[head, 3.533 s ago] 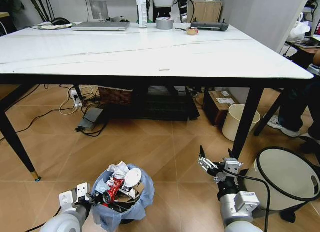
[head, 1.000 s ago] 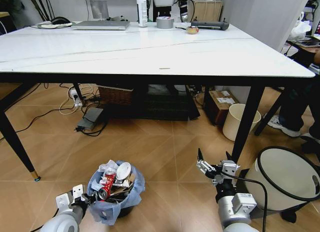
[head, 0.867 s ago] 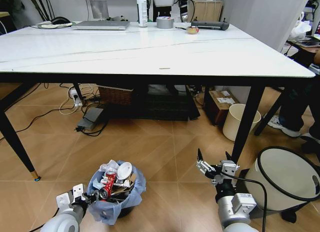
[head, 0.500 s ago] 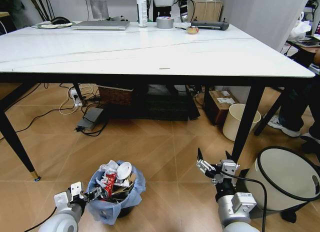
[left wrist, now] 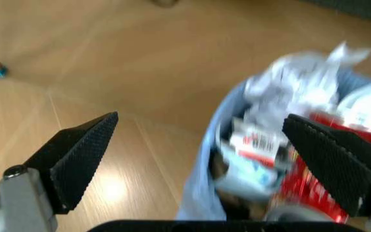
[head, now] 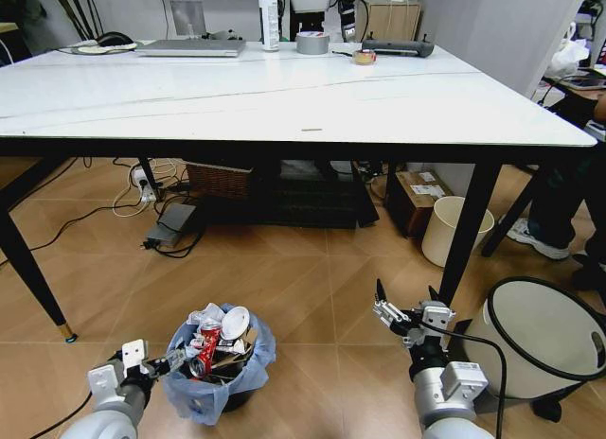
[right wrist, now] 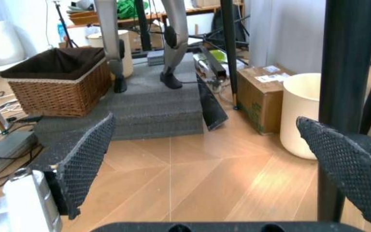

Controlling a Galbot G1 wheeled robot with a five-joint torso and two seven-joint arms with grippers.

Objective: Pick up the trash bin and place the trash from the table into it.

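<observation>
Hovering low: left pincer spread beside trash bin.

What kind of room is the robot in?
Probably an office or workroom. A big white table holds a laptop and a tape roll, cables and a power strip lie on the wooden floor under it, and a trash bin full of litter stands near the robot.

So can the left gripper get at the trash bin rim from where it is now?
Probably yes: the left gripper is open beside the trash bin on the floor, with nothing between its fingers and the bagged rim.
</observation>
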